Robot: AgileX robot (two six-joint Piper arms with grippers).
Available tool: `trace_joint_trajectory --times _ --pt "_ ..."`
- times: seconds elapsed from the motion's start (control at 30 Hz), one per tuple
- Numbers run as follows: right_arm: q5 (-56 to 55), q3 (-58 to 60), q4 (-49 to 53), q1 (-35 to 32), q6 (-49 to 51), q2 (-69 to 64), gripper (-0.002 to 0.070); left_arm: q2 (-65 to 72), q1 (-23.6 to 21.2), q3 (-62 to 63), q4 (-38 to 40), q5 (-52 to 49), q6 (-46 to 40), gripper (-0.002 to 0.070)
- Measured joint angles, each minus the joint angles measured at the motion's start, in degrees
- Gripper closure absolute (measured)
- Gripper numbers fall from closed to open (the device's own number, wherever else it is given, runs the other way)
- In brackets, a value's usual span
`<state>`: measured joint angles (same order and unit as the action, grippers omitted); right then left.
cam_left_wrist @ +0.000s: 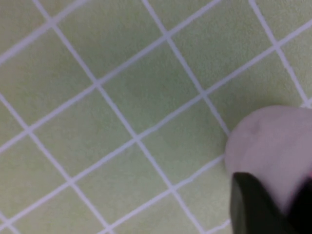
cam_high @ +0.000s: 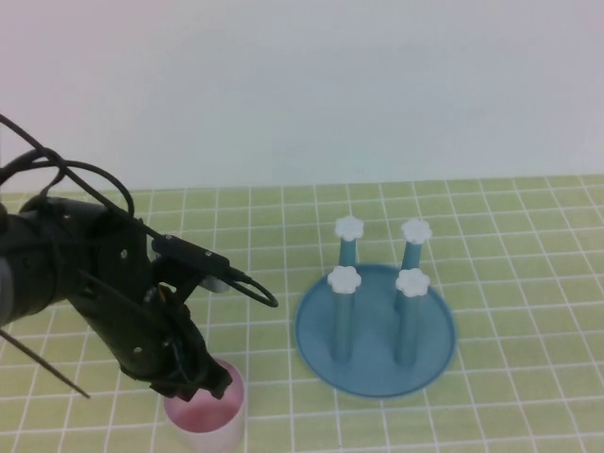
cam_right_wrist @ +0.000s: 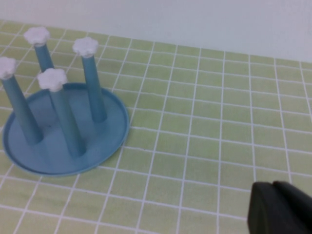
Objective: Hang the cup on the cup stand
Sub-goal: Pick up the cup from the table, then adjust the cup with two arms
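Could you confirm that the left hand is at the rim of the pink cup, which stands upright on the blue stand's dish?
Not quite. The left hand is at the rim of the pink cup, and the cup is upright, but it stands on the green checked table, well apart from the cup stand. The high view shows this. All four pegs are bare. The right hand is shut, off to the stand's side.

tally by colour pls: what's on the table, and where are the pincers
Pink: 1, the cup, upright, left of the stand
Blue: 1, the cup stand, 4 pegs, none loaded
White: 4, flower caps on the pegs
Black: 2, left pincer shut on the cup's rim; right pincer shut, off to the stand's right
Total: 8
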<state>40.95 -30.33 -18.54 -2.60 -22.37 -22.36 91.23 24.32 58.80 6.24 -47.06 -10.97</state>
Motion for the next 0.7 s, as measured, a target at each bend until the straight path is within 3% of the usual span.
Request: trace_joint_trajectory --times 0.17,0.37,0.57,0.7 --pt "0.0 0.0 0.0 0.0 -2.7 0.0 0.0678 0.1 0.0 0.1 1.6 -0.5 -0.1 0.0675" --pt "0.0 0.0 0.0 0.0 -7.0 0.0 0.0678 -3.9 0.0 7.6 5.1 -9.2 -4.3 0.0675" --pt "-0.2 0.0 -2.1 0.0 -9.1 0.0 0.0676 -8.9 0.0 16.7 21.9 -7.3 -7.2 0.0675" --pt "-0.2 0.0 -11.5 0.0 -19.2 -0.2 0.0666 -8.1 2.2 21.2 31.4 -7.5 -10.3 0.0675"
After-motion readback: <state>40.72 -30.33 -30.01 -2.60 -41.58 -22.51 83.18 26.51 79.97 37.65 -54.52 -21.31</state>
